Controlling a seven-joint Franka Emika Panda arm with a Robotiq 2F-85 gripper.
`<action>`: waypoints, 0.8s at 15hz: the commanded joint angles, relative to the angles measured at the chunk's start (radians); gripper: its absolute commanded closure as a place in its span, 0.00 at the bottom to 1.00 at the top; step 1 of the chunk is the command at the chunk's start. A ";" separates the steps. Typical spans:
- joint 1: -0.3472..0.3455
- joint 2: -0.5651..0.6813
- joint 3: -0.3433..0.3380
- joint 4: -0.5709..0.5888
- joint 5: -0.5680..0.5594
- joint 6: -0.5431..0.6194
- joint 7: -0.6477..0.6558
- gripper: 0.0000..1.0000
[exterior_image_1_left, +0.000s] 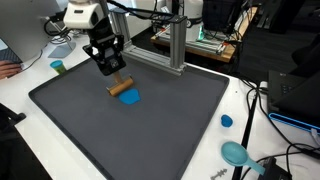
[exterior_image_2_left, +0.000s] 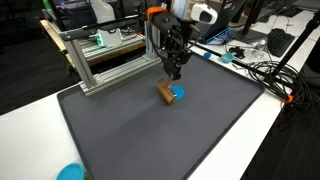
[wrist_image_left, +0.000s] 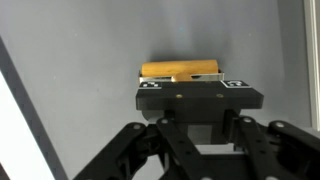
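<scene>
My gripper (exterior_image_1_left: 110, 60) (exterior_image_2_left: 172, 76) hangs over the middle of the dark grey mat (exterior_image_1_left: 160, 135) (exterior_image_2_left: 150, 140), shut on a tan wooden roller (exterior_image_1_left: 121, 88) (exterior_image_2_left: 165, 94). The roller sits tilted at the fingertips, just above the mat. A flat blue piece (exterior_image_1_left: 131, 98) (exterior_image_2_left: 180, 94) lies on the mat right beside the roller. In the wrist view the roller (wrist_image_left: 180, 70) shows as an orange-yellow bar just past the black gripper body, which hides the fingertips (wrist_image_left: 190, 84).
A metal frame (exterior_image_1_left: 176, 45) (exterior_image_2_left: 105, 62) stands at the mat's back edge. A teal scoop (exterior_image_1_left: 236, 152) (exterior_image_2_left: 70, 172), a small blue cap (exterior_image_1_left: 227, 121) and a teal cup (exterior_image_1_left: 58, 67) lie on the white table. Cables (exterior_image_2_left: 262, 70) trail off the mat.
</scene>
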 joint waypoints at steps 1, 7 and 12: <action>0.025 -0.152 0.059 -0.064 0.115 -0.004 0.095 0.78; 0.117 -0.404 0.070 -0.158 0.122 -0.198 0.555 0.78; 0.137 -0.468 0.062 -0.206 0.141 -0.215 0.662 0.53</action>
